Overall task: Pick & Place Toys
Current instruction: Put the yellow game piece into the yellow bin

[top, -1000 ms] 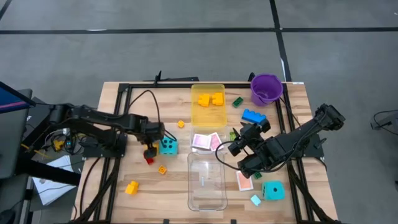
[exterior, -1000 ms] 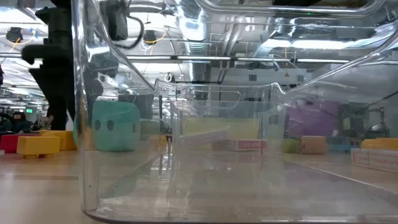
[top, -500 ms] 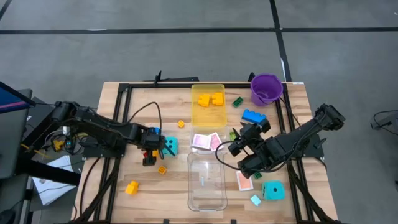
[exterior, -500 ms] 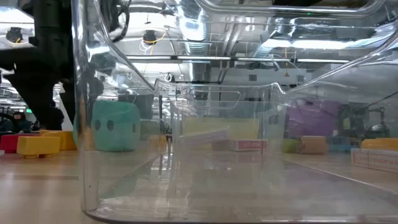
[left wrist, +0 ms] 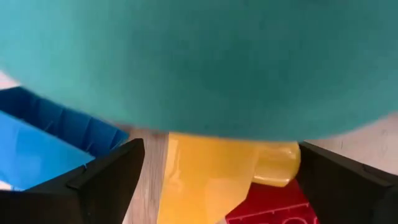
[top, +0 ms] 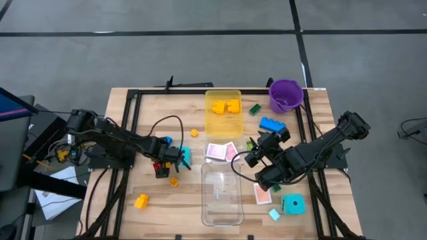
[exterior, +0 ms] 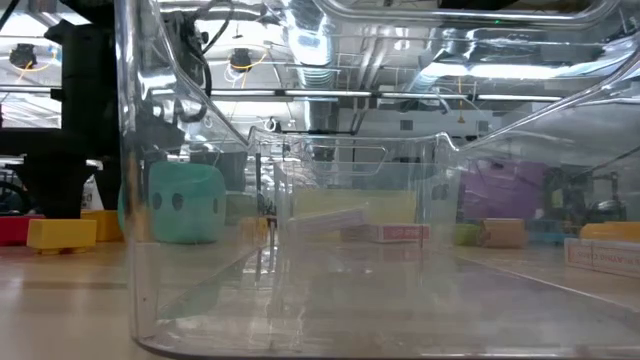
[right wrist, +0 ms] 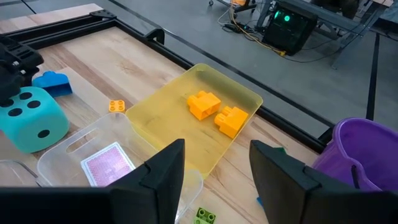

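Toys are scattered over the wooden table [top: 133,120]. Nearest the front, a second cyan die [top: 293,204] and a pink-backed card [top: 262,194] are seen beside the clear tray [top: 222,195]; a yellow brick [top: 141,201] lies at front left.

Change noted: over the last second the left gripper [top: 175,157] has been lowered beside the cyan die [top: 183,155], and its jaws have been spread wide. This is judged an approach for a grasp of another yellow brick; nothing is held yet.

In the left wrist view the die [left wrist: 199,62] fills the top of the frame, with the yellow brick between the spread fingers [left wrist: 106,180] and very near them; whether it is touched cannot be told.

The right gripper [top: 257,159] waits right of the trays, jaws partly apart with nothing between them.

Farther back, two orange bricks [top: 226,106] are already lodged in the yellow-tinted tray [top: 223,122]. A blue brick [top: 271,124] and the purple bucket [top: 285,95] are recorded beyond.
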`<action>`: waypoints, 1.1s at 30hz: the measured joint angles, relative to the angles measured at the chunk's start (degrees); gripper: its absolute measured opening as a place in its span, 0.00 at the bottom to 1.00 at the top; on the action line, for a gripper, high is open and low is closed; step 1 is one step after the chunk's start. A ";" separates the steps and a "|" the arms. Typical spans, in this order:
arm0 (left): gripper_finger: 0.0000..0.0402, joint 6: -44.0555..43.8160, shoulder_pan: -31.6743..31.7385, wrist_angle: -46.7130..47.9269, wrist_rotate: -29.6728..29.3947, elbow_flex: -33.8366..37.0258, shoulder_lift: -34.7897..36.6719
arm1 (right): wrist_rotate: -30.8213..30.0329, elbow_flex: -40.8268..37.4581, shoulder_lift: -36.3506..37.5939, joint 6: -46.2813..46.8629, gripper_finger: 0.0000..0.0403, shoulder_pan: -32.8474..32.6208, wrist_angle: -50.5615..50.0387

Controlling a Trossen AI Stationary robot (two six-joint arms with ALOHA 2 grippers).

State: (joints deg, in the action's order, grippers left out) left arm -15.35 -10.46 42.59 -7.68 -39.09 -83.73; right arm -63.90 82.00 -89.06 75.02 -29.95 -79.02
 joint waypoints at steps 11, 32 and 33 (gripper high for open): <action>0.78 -0.04 0.00 -1.06 0.02 0.00 -0.04 | 0.02 0.00 0.00 0.00 0.43 -0.02 0.02; 0.65 -2.05 0.60 -0.15 0.04 -0.03 -0.02 | 0.04 0.00 0.00 -0.01 0.43 -0.01 0.02; 0.65 -2.08 0.81 0.42 0.04 -0.02 -0.02 | 0.04 0.00 0.00 0.00 0.43 -0.02 0.02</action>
State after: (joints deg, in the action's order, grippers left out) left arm -17.43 -9.64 43.01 -7.64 -39.11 -83.74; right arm -63.86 82.00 -89.06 75.02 -29.98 -79.00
